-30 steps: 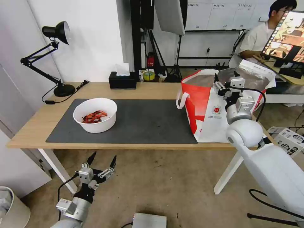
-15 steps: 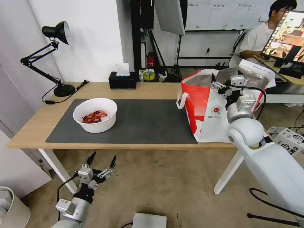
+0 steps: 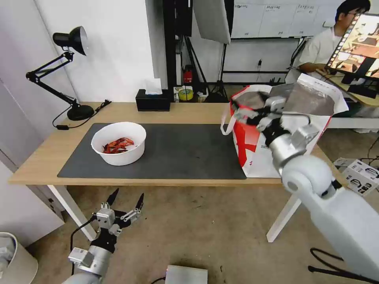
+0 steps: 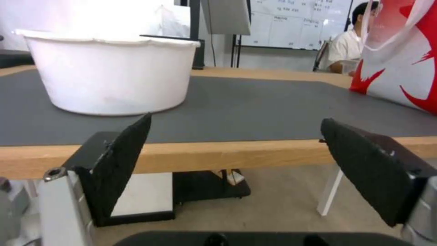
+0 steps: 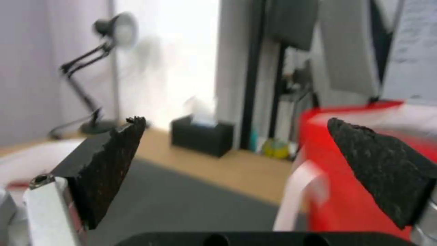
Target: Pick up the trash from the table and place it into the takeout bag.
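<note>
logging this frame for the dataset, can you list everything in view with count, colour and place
bowl: 1, white with red crayfish shells, left part of the mat
mat: 1, dark grey, centre of the table
table: 1, light wood on white legs
takeout bag: 1, white and red with foil lining, open, right end of the table
tissue box: 1, black with white tissue, back edge of the table
desk lamp: 1, black, back left corner of the table
tape roll: 1, yellow-green, behind the table
left gripper: 1, open, low in front of the table's near edge
right gripper: 1, open, empty, at the bag's left rim
</note>
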Available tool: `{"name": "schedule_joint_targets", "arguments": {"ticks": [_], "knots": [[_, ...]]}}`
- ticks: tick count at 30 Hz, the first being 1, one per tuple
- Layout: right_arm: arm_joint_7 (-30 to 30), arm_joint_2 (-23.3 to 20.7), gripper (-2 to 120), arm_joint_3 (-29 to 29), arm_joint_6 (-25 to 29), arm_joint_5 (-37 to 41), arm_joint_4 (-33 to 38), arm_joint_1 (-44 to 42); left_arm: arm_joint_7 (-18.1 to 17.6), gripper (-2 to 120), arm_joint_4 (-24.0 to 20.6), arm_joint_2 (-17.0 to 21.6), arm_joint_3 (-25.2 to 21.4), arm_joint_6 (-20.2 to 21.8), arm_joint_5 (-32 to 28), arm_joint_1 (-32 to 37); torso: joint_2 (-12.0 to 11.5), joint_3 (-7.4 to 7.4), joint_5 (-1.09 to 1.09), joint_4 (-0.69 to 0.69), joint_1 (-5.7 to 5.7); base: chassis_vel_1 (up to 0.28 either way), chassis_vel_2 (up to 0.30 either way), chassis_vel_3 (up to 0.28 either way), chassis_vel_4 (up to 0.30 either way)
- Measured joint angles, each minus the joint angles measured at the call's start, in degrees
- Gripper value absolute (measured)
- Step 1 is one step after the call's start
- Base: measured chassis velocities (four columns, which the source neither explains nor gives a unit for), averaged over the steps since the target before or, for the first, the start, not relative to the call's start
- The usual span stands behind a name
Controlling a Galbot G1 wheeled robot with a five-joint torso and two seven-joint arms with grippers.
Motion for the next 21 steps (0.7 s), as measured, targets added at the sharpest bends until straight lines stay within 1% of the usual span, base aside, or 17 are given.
{"name": "schedule_joint_targets", "arguments": {"ticks": [5,8,10,12,13,17,19,21], "knots": [[-0.9,-0.5,100,-0.6,-0.4,-0.5,2.0,-4.0,0.1,100,0.0,-0.2,-0.5,-0.2,0.0,0.4,0.0,0.0,0.0,0.02,-0.01,0.0,0.0,0.0,0.0],[-1.1,-0.3,100,-0.6,0.7,-3.1,3.6,-10.1,0.2,100,0.1,-0.4,-0.5,-0.3,0.0,0.4,0.0,0.0,0.0,0.01,0.0,0.0,0.0,0.0,0.0],[-1.0,-0.3,100,-0.5,1.1,-4.0,3.9,-11.7,0.2,100,0.1,-0.4,-0.6,-0.3,0.0,0.4,0.0,0.0,0.01,0.02,0.0,0.0,0.0,0.0,0.0],[-0.5,-0.2,100,-0.3,2.6,-7.1,4.6,-18.0,0.4,100,0.4,-0.6,-0.8,-0.4,0.0,0.4,0.0,0.0,0.0,0.0,-0.01,0.0,0.0,0.0,0.0],[-0.5,-0.2,100,-0.3,2.6,-7.1,4.6,-18.0,0.4,100,0.4,-0.6,-0.8,-0.4,0.0,0.4,0.0,0.0,0.0,0.0,-0.01,0.0,0.0,0.0,0.0],[-0.3,1.2,100,0.4,7.7,-13.2,3.8,-26.3,0.9,100,0.7,-0.7,-0.9,-0.6,-0.1,0.4,0.0,0.0,0.0,0.0,-0.01,0.0,0.0,0.0,0.0],[-0.4,1.5,100,0.5,8.4,-14.1,3.5,-27.1,0.9,100,0.7,-0.7,-0.9,-0.6,-0.1,0.4,0.0,-0.01,0.0,0.01,-0.01,0.0,0.0,0.0,0.0],[-0.5,3.0,100,0.8,11.1,-17.5,2.1,-30.4,0.9,100,0.7,-0.7,-0.9,-0.6,-0.1,0.4,0.0,0.0,0.0,0.01,-0.01,0.0,0.0,0.0,0.0]]}}
